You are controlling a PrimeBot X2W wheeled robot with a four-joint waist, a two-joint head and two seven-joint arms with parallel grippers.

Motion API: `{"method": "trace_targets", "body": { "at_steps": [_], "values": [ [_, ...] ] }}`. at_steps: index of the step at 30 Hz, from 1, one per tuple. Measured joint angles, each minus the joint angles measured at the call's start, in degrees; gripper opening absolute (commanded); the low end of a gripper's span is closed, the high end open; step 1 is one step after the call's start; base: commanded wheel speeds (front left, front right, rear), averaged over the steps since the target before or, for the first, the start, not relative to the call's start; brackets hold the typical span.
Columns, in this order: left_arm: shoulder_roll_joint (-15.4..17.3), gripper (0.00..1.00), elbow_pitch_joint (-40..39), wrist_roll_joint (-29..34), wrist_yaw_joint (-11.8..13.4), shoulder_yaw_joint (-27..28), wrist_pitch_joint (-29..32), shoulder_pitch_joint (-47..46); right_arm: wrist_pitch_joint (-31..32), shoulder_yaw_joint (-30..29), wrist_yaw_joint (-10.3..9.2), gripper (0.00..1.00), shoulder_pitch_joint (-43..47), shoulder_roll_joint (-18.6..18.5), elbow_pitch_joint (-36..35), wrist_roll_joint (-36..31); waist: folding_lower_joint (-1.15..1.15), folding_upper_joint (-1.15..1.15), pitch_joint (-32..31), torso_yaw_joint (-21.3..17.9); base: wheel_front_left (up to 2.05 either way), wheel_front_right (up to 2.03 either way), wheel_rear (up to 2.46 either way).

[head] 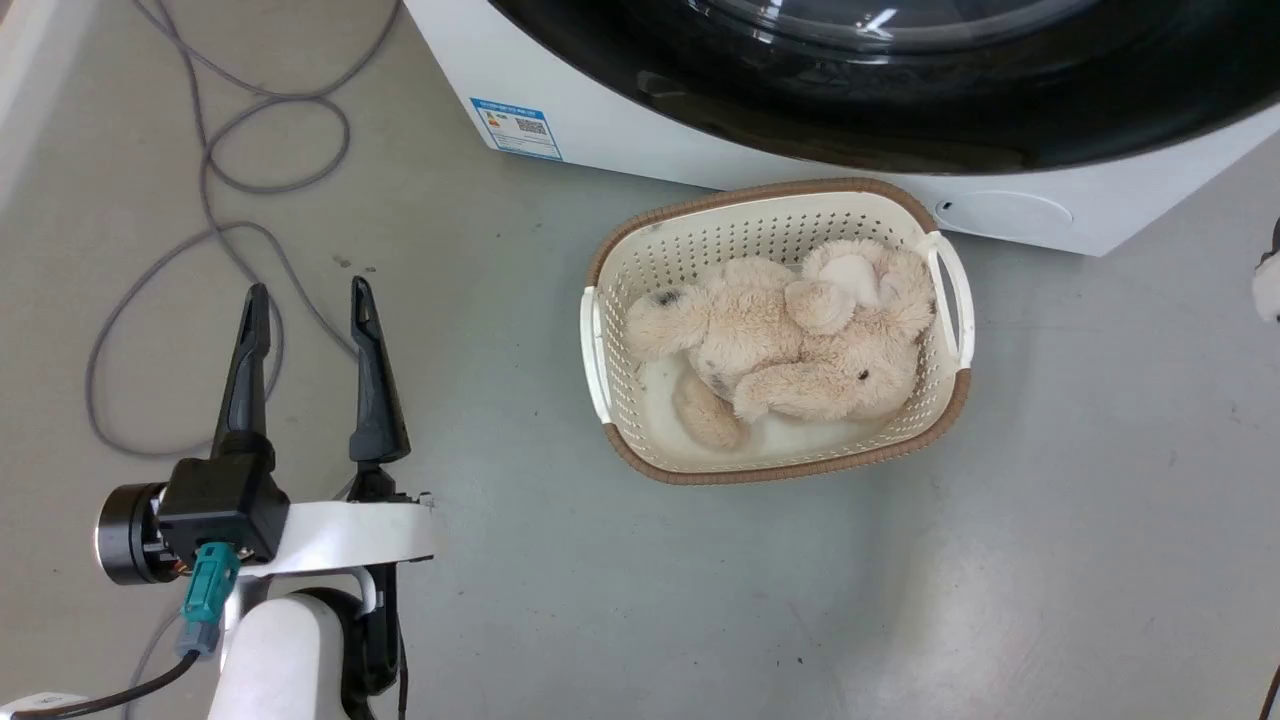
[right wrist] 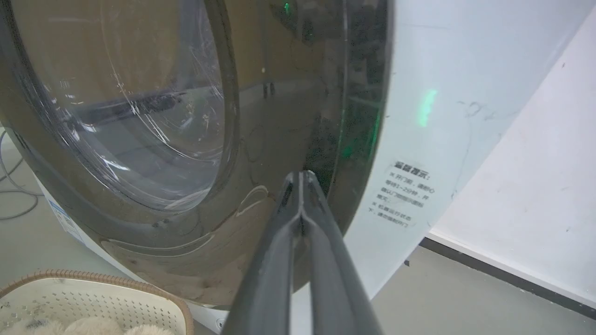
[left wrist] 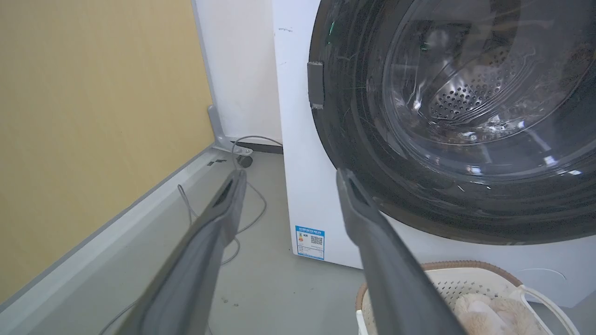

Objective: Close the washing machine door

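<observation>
Right claw (right wrist: 301,176), pressed together, near the washing machine door (right wrist: 260,139) rim; left claw (head: 309,290) spread; we should press squarely

Grey floor (head: 700,600) with a looped grey cable (head: 206,160), a yellow wall (left wrist: 93,116) and a white wall (right wrist: 535,186) behind.

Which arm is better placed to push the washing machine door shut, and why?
Right. The right gripper, shut, has its tips close to the washing machine door; the left gripper hangs open over the floor, off to the side.
</observation>
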Motion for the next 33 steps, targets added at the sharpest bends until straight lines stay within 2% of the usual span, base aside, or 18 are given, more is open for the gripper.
{"method": "trace_targets", "body": {
  "at_steps": [11,19,28,33],
  "values": [
    [-0.02,1.00,-0.30,-0.01,0.03,0.05,0.00,-0.22,0.00,-3.14,0.01,0.00,-5.13,2.43,5.08,-4.75,0.00,0.00,0.68,-0.68,0.00,0.00,0.00],
    [-0.03,1.00,0.31,-0.43,0.07,0.18,0.00,-0.17,0.01,-5.61,0.00,0.00,-5.09,4.41,5.06,-5.93,0.00,0.00,-1.04,-1.03,0.00,0.00,0.00],
    [-0.03,1.00,1.82,0.60,-0.37,1.83,0.00,3.19,0.01,-10.04,-0.04,0.00,2.11,8.12,-8.60,-4.05,-0.01,0.00,-7.08,-3.32,0.00,0.00,0.00],
    [-0.04,1.00,2.81,1.10,-1.03,2.32,0.00,4.61,0.00,-9.54,-0.04,0.00,6.14,9.92,-17.12,-2.81,-0.01,0.00,-10.55,-5.50,0.00,0.00,0.00]
  ]
}}
